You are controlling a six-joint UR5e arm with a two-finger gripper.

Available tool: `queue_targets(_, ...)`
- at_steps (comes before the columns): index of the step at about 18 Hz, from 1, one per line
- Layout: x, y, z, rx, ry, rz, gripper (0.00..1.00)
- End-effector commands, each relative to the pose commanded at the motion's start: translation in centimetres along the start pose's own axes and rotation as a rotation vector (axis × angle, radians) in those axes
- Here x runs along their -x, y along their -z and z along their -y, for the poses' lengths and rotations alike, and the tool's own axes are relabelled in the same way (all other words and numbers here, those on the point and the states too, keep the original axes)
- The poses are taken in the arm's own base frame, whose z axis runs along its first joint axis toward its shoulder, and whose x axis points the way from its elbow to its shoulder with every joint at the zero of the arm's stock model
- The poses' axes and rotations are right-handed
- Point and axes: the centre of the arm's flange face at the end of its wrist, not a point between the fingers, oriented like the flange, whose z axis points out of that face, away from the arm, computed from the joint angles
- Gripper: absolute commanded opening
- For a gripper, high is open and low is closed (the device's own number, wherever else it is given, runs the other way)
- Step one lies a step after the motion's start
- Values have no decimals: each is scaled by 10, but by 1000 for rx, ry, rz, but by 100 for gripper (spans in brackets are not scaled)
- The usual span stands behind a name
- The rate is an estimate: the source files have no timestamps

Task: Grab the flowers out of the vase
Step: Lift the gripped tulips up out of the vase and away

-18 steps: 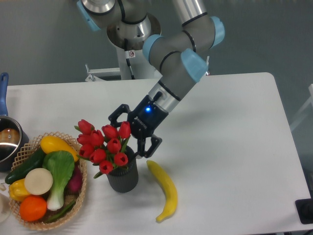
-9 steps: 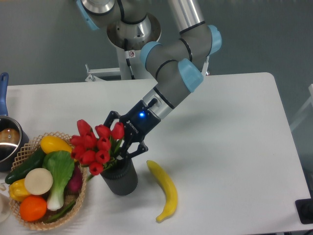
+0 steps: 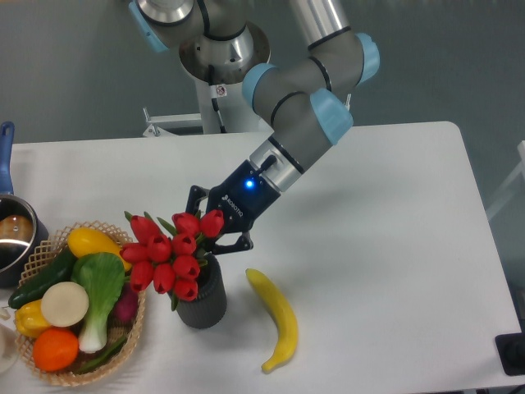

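Note:
The flowers (image 3: 168, 253), a bunch of red tulip buds with green leaves, stand in the vase (image 3: 203, 297), a short dark ribbed cylinder near the table's front. My gripper (image 3: 215, 232) reaches in from the upper right at a slant. Its fingers are drawn in around the top right of the bunch, just above the vase mouth. The fingertips are partly hidden behind the buds. The stems still sit inside the vase, which stands upright on the table.
A yellow banana (image 3: 276, 318) lies right of the vase. A wicker basket (image 3: 138, 324) of vegetables and fruit sits close on the left, touching the flowers' leaves. A steel pot (image 3: 11, 236) with a blue handle is at the far left edge.
The gripper pushed into the bunch, tipping flowers and vase left, then its fingers drew closer together. The bunch has now swung back right and the vase stands straighter.

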Motion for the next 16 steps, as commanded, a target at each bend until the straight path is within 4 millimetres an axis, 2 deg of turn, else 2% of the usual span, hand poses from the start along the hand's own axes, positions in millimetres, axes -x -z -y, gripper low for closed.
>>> queue_targets(8,-6,21,63,-68,-9,7,0)
queue_targets(12,-18,31,83,-80,-21,20,0)
queue_targets(16,-20,40,90,-86,-26,35,0)
